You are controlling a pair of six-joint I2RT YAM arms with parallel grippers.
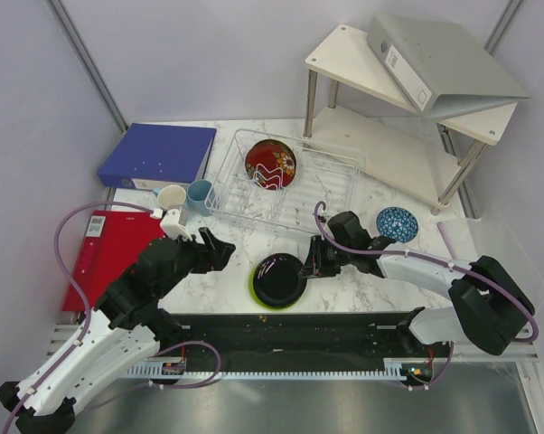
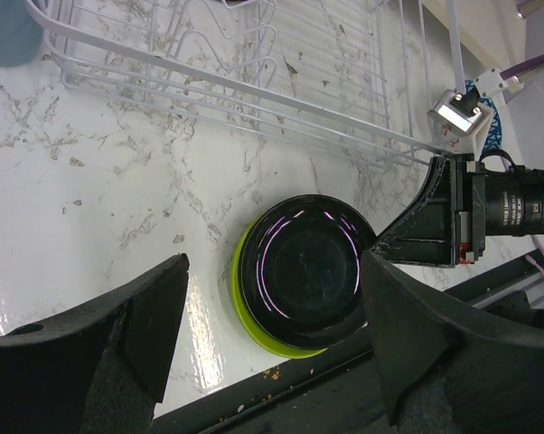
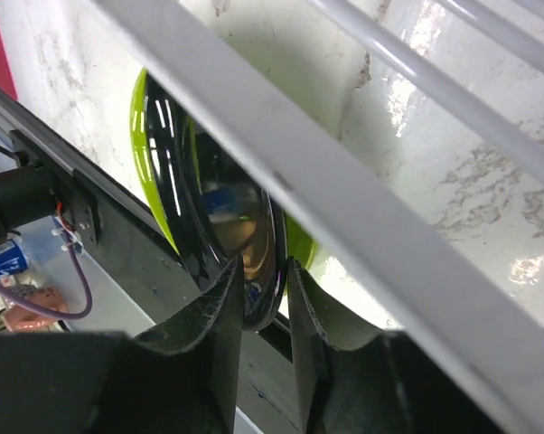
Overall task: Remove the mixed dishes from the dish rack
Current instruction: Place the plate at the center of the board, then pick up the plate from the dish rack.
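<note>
Right gripper (image 3: 265, 287) straddles black plate (image 1: 276, 278) (its rim).

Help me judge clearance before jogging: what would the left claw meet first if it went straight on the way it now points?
Likely the black plate, stacked on the lime-green plate; it lies ahead between the open fingers of the left claw. Depth is unclear, so the tabletop might come first.

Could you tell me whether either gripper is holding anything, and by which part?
The left gripper is open and empty. The right gripper straddles the rim of the black plate; whether it clamps it cannot be told.
</note>
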